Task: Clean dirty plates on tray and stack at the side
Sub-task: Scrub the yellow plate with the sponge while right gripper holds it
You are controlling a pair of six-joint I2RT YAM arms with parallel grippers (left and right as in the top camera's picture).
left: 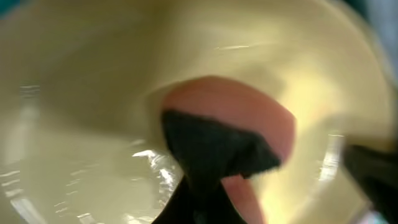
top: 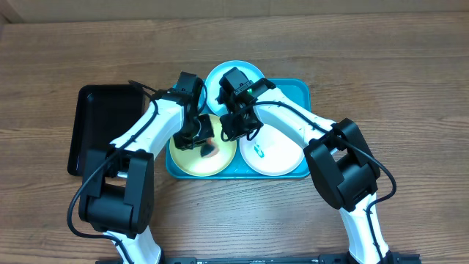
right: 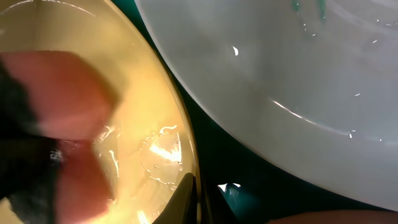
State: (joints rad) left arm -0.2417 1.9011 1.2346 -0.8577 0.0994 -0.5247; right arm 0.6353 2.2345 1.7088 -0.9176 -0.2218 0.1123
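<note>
While the left pincer point(top: 203, 142) stands clenched on a pink sponge point(top: 209, 151) with a black scouring face, that sponge presses on the bowl of the yellow-green plate point(top: 185, 158), right of its middle. In the left wrist view the plate fills the picture and the sponge point(left: 239, 121) sits at its centre, blurred. The right pincer point(top: 236, 132) is closed tight, grasping the yellow-green plate's right rim, in the narrow gap beside the white plate point(top: 282, 158). The right wrist view shows its tips point(right: 200, 200) at that rim, with the white plate point(right: 267, 68) just beside and apart. All 3 plates lie in the turquoise tray point(top: 301, 91) on the desk point(top: 388, 66): yellow-green front left, white front right with teal smudges point(top: 260, 152), light blue plate point(top: 216, 82) behind. A black tray point(top: 106, 125) lies left of it.
</note>
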